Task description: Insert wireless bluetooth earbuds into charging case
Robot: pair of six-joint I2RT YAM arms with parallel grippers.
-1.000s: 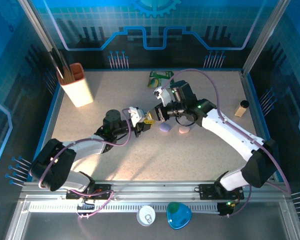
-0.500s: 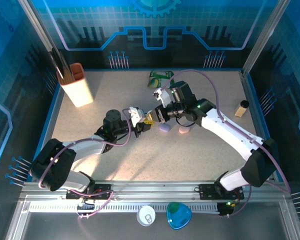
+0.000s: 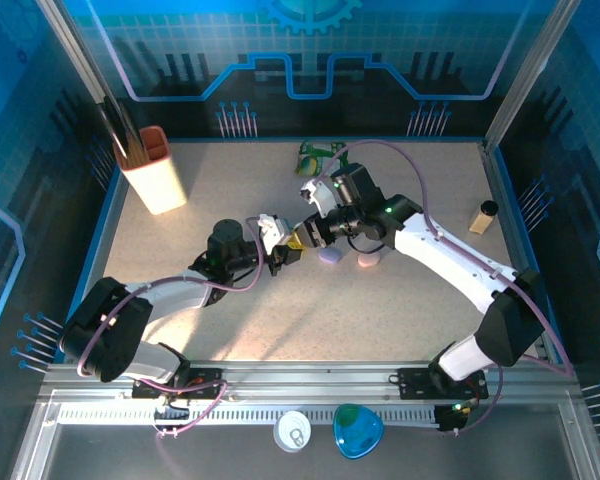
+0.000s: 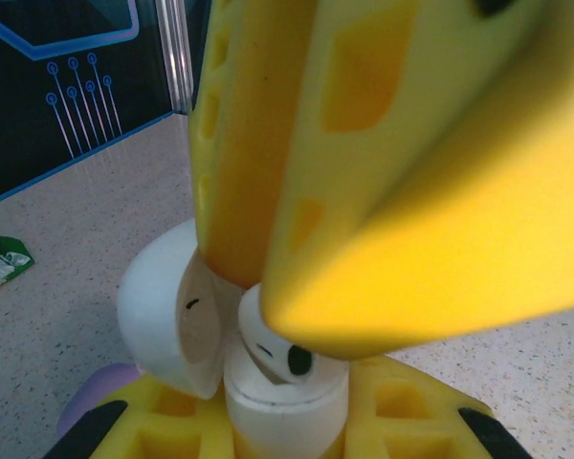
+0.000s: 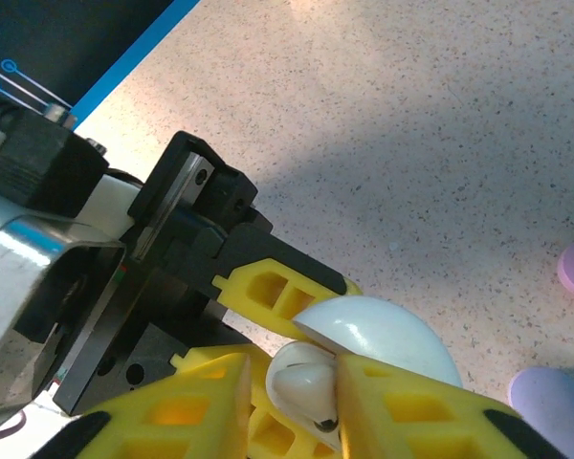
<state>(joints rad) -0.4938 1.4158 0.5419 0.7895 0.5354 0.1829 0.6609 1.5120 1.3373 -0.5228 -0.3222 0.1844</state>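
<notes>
- Grip on the left: left gripper (image 3: 285, 252) is clenched on the base of a white case (image 4: 287, 411). Its yellow fingers (image 4: 158, 402) sit on either side, and the case's lid (image 4: 163, 306) stands open to one side.
- Right gripper (image 3: 303, 238) meets it tip to tip near the middle of the table (image 3: 310, 312). In the left wrist view its yellow fingers (image 4: 402, 210) reach down over the open case.
- A white earbud (image 5: 304, 384) sits between the right fingers and touches at least one of them. Whether they are pressing on it or have let go, I cannot tell.
- In the way: the right fingers hide much of the case's mouth from the left wrist camera, and the lid rises just beside the earbud.
- Around: a lilac case (image 3: 329, 256) lies on the table just beside the two grippers. A pink case (image 3: 366, 262) lies near it on the far side, and the two are apart.
- Further out: a green packet (image 3: 315, 155) lies by the back edge. A cup (image 3: 152, 175) with dark sticks stands at the back left, and a small bottle (image 3: 483, 215) stands far to the right.
- Earbud relative to the grippers: it is at the right gripper's fingertips, at the mouth of the case's base. It sits just above the left gripper's fingers, next to the inner face of the lid, and a dark spot on it faces the left wrist camera.
</notes>
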